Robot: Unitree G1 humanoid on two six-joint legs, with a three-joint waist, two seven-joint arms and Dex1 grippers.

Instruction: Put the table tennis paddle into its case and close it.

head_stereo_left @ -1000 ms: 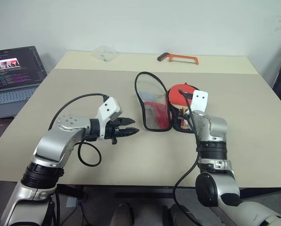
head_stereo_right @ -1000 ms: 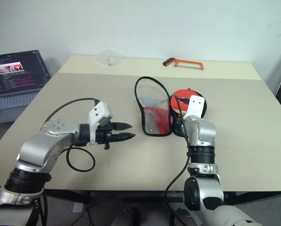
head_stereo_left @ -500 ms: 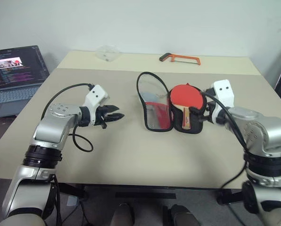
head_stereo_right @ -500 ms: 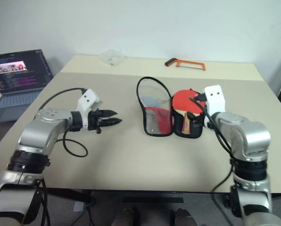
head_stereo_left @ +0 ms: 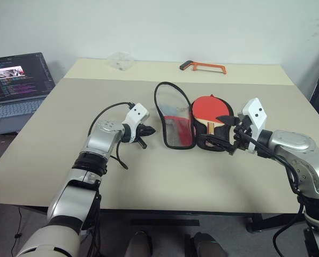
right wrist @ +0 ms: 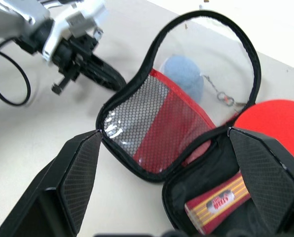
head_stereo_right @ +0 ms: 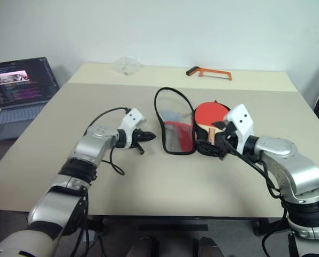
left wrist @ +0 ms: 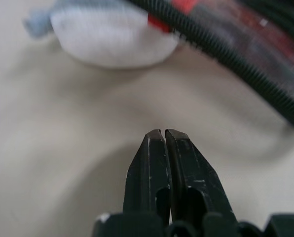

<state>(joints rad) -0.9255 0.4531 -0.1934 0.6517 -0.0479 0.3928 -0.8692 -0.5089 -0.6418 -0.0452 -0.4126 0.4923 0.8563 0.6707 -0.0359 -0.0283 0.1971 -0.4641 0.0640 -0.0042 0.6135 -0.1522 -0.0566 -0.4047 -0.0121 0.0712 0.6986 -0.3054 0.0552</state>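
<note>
— Left gripper [head_stereo_left: 149, 130], what's it doing?
— Its two black fingers [left wrist: 163, 163] are pressed together on nothing, pointing right, just left of the open flap of the soft black-edged zip case [head_stereo_left: 173, 119].
— And the right gripper [head_stereo_left: 235, 144]?
— Spread wide, holding nothing, just right of the case, aimed left at it.
— Where's the paddle?
— The red-faced table tennis paddle with its striped wooden handle [head_stereo_left: 209, 114] lies in the case's right half, handle toward the near edge. The clear-and-mesh flap [right wrist: 157, 123] stands open to the left, a grey-white plush toy [right wrist: 183, 76] behind it.
— Anything else on the beige table [head_stereo_left: 149, 182]?
— An orange hacksaw [head_stereo_left: 202, 66] at the far edge, well apart. An open laptop [head_stereo_left: 15, 85] sits off to the left.
</note>
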